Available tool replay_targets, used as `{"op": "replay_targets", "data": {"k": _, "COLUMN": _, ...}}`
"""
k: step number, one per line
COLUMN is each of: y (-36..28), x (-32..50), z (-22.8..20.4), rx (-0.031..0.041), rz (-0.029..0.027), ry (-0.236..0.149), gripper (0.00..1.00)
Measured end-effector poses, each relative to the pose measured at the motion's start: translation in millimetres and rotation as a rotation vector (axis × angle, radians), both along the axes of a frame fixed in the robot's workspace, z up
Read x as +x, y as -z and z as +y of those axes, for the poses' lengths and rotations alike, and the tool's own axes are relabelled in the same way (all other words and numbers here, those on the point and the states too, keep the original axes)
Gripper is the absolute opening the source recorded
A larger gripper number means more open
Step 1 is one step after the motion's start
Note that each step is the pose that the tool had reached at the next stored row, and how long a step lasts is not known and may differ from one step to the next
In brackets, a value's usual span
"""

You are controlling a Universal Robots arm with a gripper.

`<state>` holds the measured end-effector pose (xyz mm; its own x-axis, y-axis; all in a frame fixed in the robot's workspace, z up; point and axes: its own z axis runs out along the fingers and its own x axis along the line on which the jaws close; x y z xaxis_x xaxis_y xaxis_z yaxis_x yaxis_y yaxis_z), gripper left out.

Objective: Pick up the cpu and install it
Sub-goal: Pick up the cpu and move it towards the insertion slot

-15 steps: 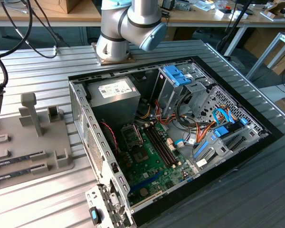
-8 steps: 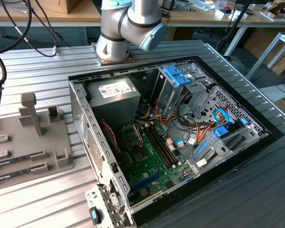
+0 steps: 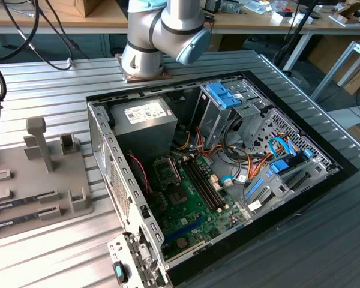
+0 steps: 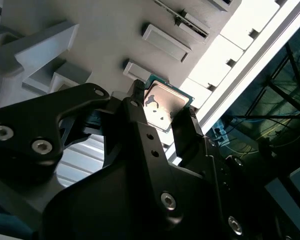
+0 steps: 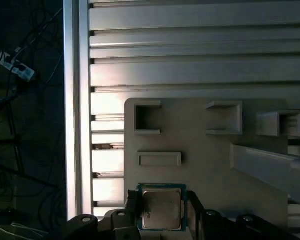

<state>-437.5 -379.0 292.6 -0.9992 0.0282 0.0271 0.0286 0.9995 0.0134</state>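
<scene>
An open computer case (image 3: 106, 147) lies on the ribbed metal counter (image 3: 60, 84), showing a green motherboard (image 3: 195, 201) with its socket frame (image 3: 166, 171), a grey power supply (image 3: 145, 120), a blue drive bracket (image 3: 223, 95) and coloured cables (image 3: 258, 162). The arm (image 3: 168, 27) rises from the counter just behind the case. Toward the exterior view's left a pale grey fixture tray (image 3: 24, 174) carries an upright post (image 3: 39, 141) and two long dark memory sticks (image 3: 24, 201) lying side by side
</scene>
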Motion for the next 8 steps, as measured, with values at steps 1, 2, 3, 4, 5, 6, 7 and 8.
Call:
{"op": "replay_targets", "data": {"k": 1, "y": -0.7, "x": 0.0, "z": 0.0, "rx": 0.0001, "rz": 0.0, "ry": 0.0, "gripper": 0.47}}
{"op": "replay_targets", "data": {"k": 2, "y": -1.4, "x": 0.0, "z": 0.0, "rx": 0.0002, "rz": 0.0001, "ry": 0.0, "gripper": 0.47}}
{"op": "replay_targets", "data": {"k": 3, "y": -2.0, "x": 0.0, "z": 0.0, "rx": 0.0003, "rz": 0.0, "ry": 0.0, "gripper": 0.47}}
{"op": "replay_targets", "data": {"k": 4, "y": -3.3, "x": 0.0, "z": 0.0, "rx": 0.0006, "rz": 0.0, "ry": 0.0, "gripper": 0.47}}
{"op": "replay_targets", "data": {"k": 5, "y": -4.5, "x": 0.0, "z": 0.0, "rx": 0.0008, "rz": -0.0001, "ry": 0.0, "gripper": 0.47}}
{"op": "replay_targets", "data": {"k": 6, "y": -6.0, "x": 0.0, "z": 0.0, "rx": 0.0009, "rz": 0.0, "ry": 0.0, "gripper": 0.47}}
{"op": "replay_targets", "data": {"k": 7, "y": -6.8, "x": 0.0, "z": 0.0, "rx": 0.0009, "rz": -0.0001, "ry": 0.0, "gripper": 0.47}}
{"op": "replay_targets", "data": {"k": 8, "y": -7.7, "x": 0.0, "z": 0.0, "rx": 0.001, "rz": 0.0, "ry": 0.0, "gripper": 0.47}}
